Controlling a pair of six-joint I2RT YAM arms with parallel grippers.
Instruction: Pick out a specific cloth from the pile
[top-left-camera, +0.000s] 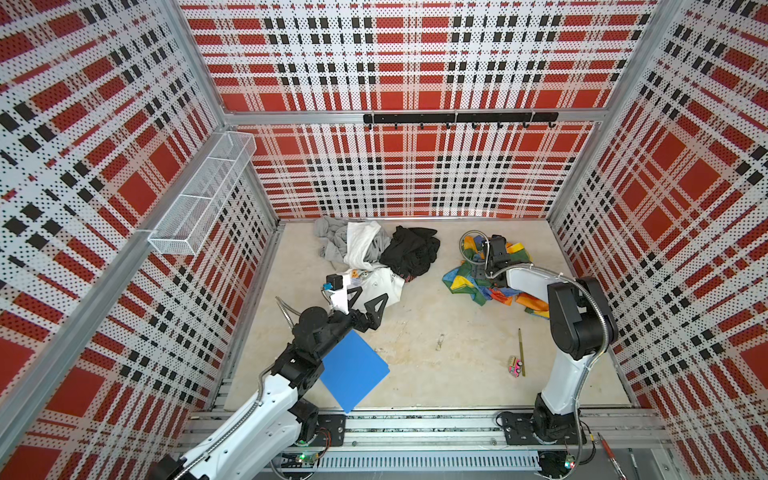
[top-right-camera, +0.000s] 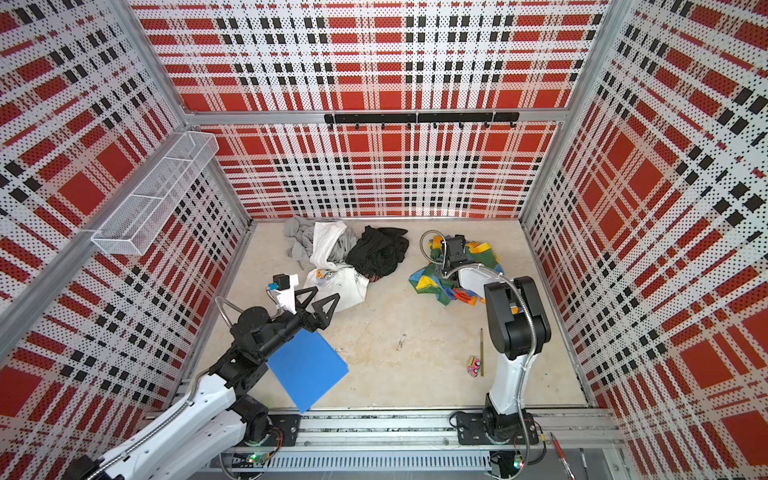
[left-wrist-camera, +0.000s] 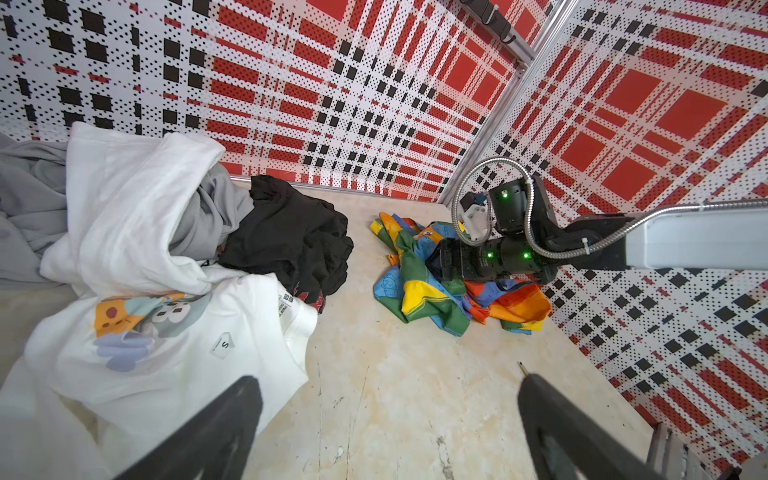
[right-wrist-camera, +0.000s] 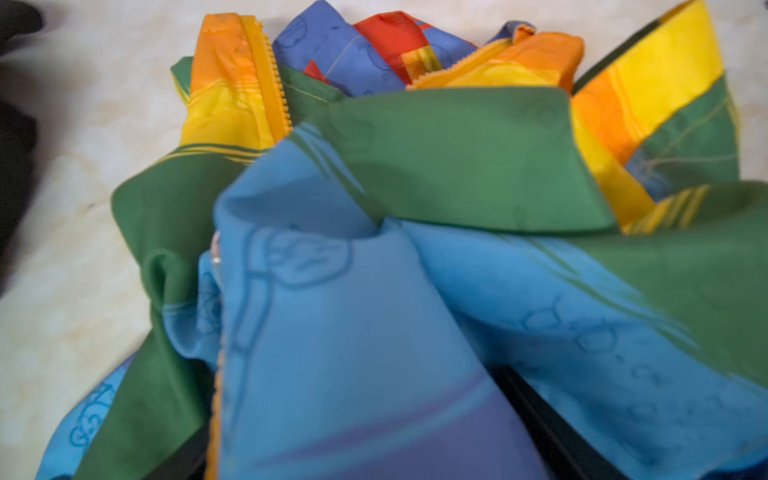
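The cloth (top-left-camera: 459, 279) lies crumpled on the table (top-left-camera: 432, 374), apart from the pile (top-left-camera: 374, 249) and to its right in both top views, with a strip of bare table between it and the pile's black garment (top-left-camera: 409, 251). So it looks already separated.

It reads as thin, light and limp: sharp creases, loose folds, no shape of its own. It should bunch easily and trail when lifted, and the smooth weave may slip from a shallow pinch. A thick gathered fold near the middle of the heap, such as the green and blue ridge (right-wrist-camera: 457, 166) in the right wrist view, seems the safer hold. A single edge would probably slide out or only unfold.

The right gripper (left-wrist-camera: 438, 261) is down in the cloth, near its middle. Fabric drapes over its fingers, so I cannot tell whether the jaws are apart or pinching.

The left gripper (top-left-camera: 371, 292) stands wide apart and empty at the pile's near edge, over the white tee (top-left-camera: 390, 280). A blue folder (top-left-camera: 353, 370) lies nearer the robot than the pile, partly under the left arm.
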